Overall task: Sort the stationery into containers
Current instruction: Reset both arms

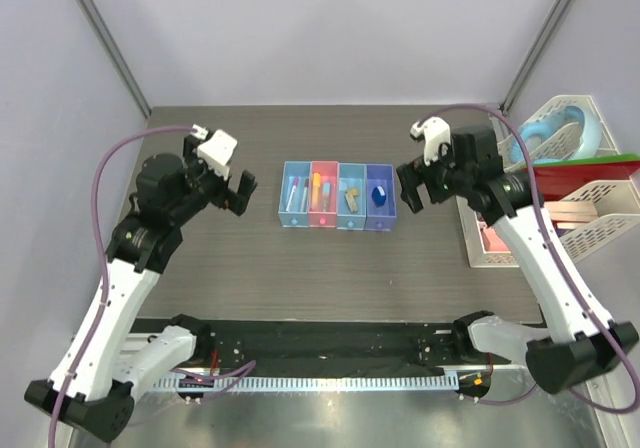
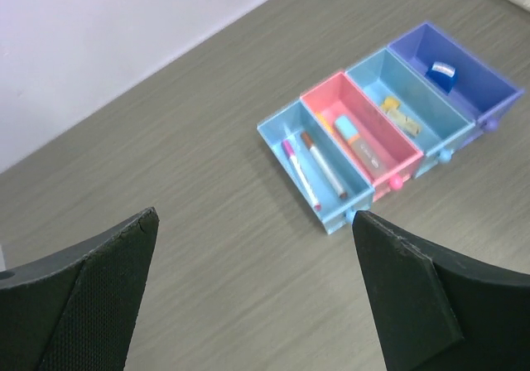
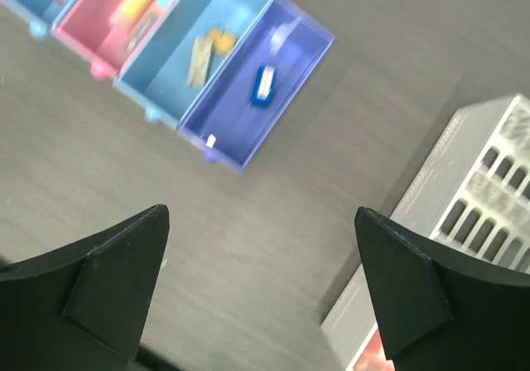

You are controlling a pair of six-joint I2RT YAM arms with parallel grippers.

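Observation:
The row of four joined boxes (image 1: 338, 197) stands mid-table. The left light blue box (image 2: 313, 169) holds the pink-capped white pen (image 2: 300, 172) and the brown-red pen (image 2: 324, 166). The pink box (image 2: 359, 135) holds the yellow marker and the blue-capped tube (image 2: 358, 142). The second light blue box (image 2: 407, 108) holds two tan erasers (image 2: 401, 113). The purple box (image 3: 252, 101) holds the small blue block (image 3: 263, 84). My left gripper (image 1: 238, 193) is open and empty, left of the row. My right gripper (image 1: 411, 190) is open and empty, right of the row.
White mesh baskets (image 1: 590, 203) with books and a blue ring (image 1: 545, 138) stand at the right edge of the table; one basket wall shows in the right wrist view (image 3: 472, 180). A back wall and two slanted frame posts bound the table.

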